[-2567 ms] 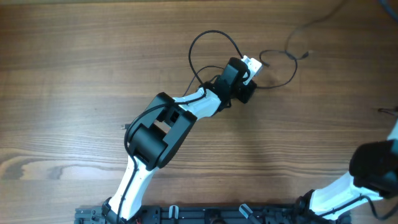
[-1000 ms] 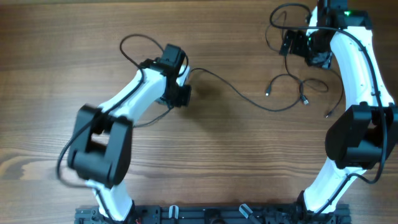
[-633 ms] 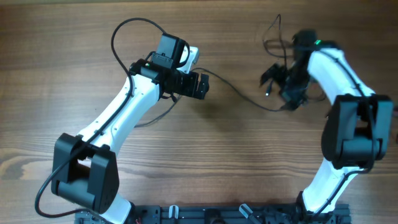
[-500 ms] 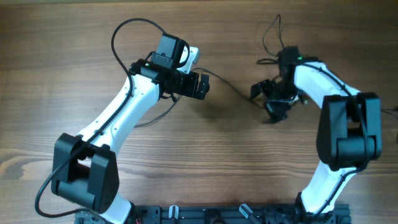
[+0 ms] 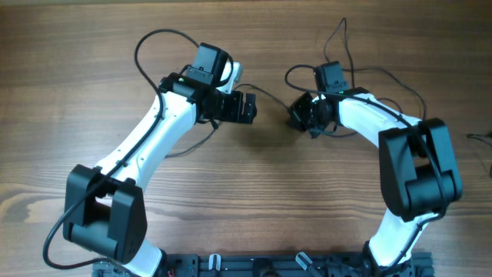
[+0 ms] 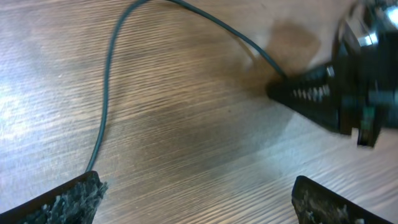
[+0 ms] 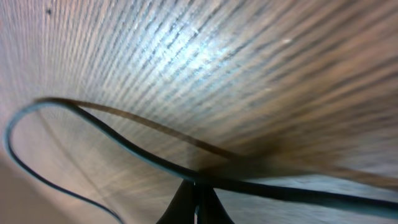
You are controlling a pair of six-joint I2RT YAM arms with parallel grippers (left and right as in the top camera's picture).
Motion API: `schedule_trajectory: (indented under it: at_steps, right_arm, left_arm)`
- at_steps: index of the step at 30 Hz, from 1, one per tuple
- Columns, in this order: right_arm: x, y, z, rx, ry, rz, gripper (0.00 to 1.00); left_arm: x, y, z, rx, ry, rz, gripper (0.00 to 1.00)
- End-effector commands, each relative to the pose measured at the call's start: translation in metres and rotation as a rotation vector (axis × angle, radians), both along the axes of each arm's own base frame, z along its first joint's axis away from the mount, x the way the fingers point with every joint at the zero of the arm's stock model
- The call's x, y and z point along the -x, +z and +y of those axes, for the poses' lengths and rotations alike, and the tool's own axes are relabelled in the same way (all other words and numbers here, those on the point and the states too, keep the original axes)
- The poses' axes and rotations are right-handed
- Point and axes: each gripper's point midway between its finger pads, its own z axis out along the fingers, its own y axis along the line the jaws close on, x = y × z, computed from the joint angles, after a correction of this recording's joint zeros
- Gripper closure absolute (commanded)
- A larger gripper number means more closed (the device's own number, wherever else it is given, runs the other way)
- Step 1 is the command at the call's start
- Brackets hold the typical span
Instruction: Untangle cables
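Several thin black cables (image 6: 104, 93) lie in loose loops on the wood-grain tabletop (image 5: 92, 92), mostly around the right arm; one strand crosses the gap between the two pincers. The left pincer (image 5: 247, 108) is released, and its ridged pads (image 6: 68, 199) stand wide apart over bare wood, a cord curving near one. The right pincer (image 5: 298, 117) is clenched, its tips together on a cord, low to the wood. The right wrist view is blurred and no plug ends can be made out. Overhead, thicker arm wires overlap the cords.
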Motion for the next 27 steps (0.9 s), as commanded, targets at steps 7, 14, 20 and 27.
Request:
schedule_trajectory:
  at_steps: [7,14,20,27]
  right_arm:
    - [-0.022,0.087,-0.025,0.158,0.138,-0.369,0.27]
    - [0.0,0.072,-0.112,0.563,0.215,-0.281,0.09]
    - [0.025,0.063,-0.191,0.569,0.076,-0.112,0.24]
    - [0.021,0.067,-0.201,0.408,0.177,-0.21,0.43]
  left_arm:
    - [-0.015,0.0,0.022,0.092,0.313,0.106,0.0]
    - [-0.003,-0.001,0.003,0.085,0.26,0.115,0.0]
    - [0.003,0.003,-0.027,0.095,0.186,0.075,0.0]
    - [-0.011,0.001,-0.015,-0.016,0.233,-0.024,0.0]
